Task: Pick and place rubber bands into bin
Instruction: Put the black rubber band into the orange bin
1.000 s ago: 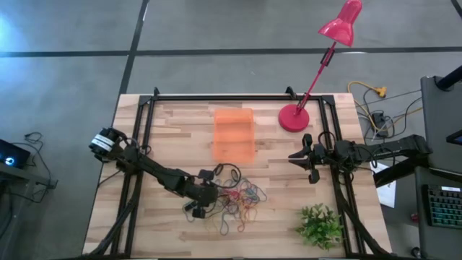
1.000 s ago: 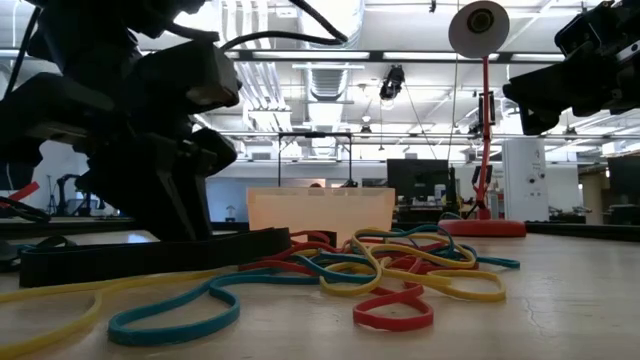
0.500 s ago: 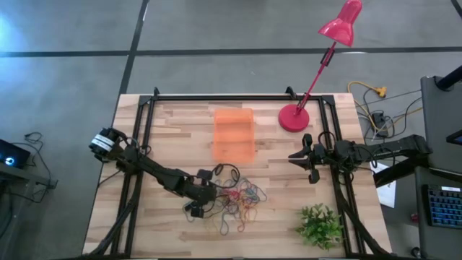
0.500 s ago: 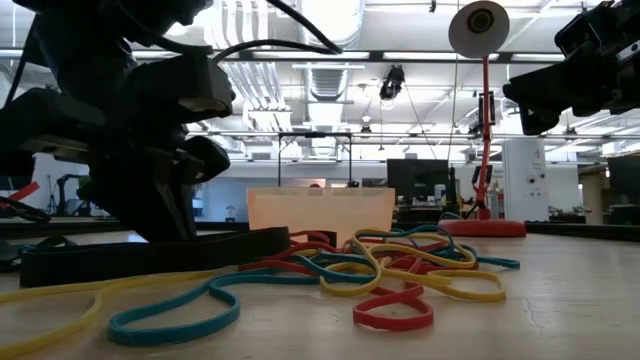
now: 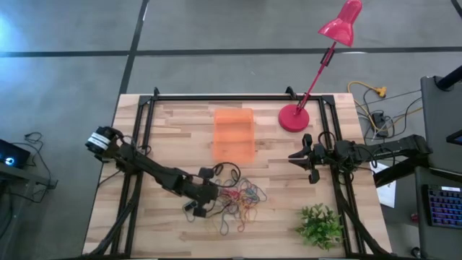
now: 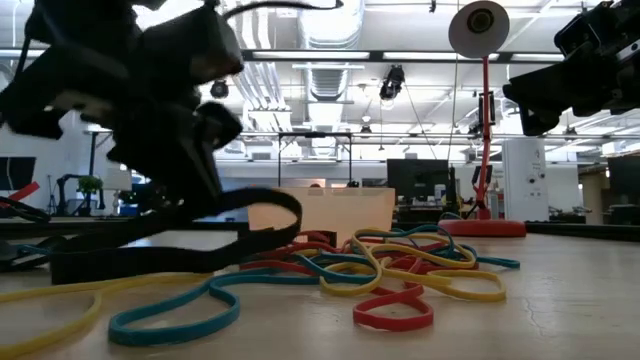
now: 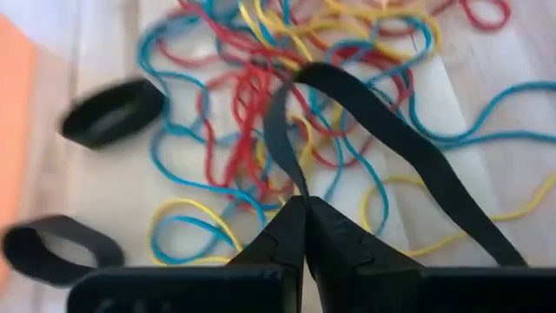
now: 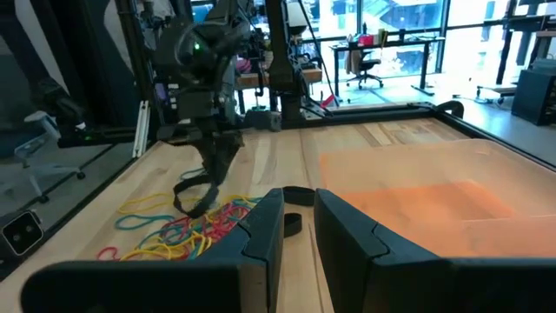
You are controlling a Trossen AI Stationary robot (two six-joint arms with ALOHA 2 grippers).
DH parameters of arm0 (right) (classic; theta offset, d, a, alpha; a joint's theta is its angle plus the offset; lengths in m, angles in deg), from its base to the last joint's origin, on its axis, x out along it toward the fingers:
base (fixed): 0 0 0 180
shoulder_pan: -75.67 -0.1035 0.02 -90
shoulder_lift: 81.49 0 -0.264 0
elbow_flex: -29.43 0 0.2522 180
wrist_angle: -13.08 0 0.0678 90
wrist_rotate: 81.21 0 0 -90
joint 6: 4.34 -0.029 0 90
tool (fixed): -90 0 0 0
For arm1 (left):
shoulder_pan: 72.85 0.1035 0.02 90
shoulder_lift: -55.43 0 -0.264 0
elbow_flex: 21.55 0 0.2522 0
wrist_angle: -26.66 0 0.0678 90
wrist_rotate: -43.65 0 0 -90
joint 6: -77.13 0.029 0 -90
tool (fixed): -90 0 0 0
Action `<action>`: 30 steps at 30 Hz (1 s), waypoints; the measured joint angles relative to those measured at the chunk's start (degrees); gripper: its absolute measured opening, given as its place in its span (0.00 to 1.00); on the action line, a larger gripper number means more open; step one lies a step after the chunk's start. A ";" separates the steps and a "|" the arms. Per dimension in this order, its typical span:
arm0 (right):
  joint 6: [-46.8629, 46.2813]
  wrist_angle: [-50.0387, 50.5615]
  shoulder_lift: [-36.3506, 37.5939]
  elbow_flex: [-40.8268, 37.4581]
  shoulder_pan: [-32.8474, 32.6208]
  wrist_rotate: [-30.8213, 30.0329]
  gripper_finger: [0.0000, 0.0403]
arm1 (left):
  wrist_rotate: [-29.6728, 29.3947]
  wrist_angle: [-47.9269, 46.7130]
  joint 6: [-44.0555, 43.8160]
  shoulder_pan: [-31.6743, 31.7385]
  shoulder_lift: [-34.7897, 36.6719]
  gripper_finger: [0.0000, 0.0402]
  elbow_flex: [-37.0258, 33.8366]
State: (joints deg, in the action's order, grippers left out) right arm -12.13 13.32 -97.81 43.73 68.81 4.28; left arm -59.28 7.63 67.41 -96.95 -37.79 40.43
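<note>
From straight above, the left gripper [image 5: 211, 196] sits low over the near-middle of the wooden table [image 5: 173, 123], right at the edge of the tangled pile of rubber bands [image 5: 244, 201]. The orange bin [image 5: 234, 134] is further back, near the middle of the table and apart from the pile, with nothing clearly visible inside from up here. The right gripper [image 5: 306, 160] hangs over the right side, just in front of the red lamp base [image 5: 294, 118], and a small green plant [image 5: 320, 225] sits at the near right corner.

Down at table level, the left gripper [image 6: 195, 175] is pinching a wide black band [image 6: 215, 225], and one end of it is raised off the wood in a drooping loop. Coloured rubber bands [image 6: 400, 270] are sprawled in front of the bin [image 6: 320, 212].

Looking past the left wrist, the fingers [image 7: 282, 243] are clamped tight together on the black band [image 7: 382, 148], which arches up over the red, blue and yellow rubber bands [image 7: 252, 130]. Two short black loops [image 7: 113, 111] lie off to the side on the wood.

Over at the right wrist, that gripper [image 8: 300, 228] has a small gap between its fingers and nothing in it, facing the bin [image 8: 426, 187] and the pile [image 8: 187, 228].
</note>
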 joint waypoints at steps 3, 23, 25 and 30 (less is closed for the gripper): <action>-0.05 0.01 -0.05 0.00 -0.01 0.02 0.15 | -2.07 0.10 0.32 -0.02 1.42 0.00 0.48; -0.85 -0.25 -3.02 0.02 -0.02 0.00 0.15 | -35.80 18.22 35.78 3.05 5.06 0.00 4.43; -0.85 -0.32 -2.97 0.01 -0.01 0.00 0.15 | -37.36 19.89 38.57 5.16 5.23 0.00 4.77; -1.24 -0.39 -2.97 0.02 -0.01 0.00 0.15 | -38.75 20.30 40.80 12.52 5.29 0.00 5.06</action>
State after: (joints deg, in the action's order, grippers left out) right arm -13.37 12.93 -100.78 43.75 68.80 4.28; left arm -98.02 27.93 108.21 -84.43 -32.49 45.49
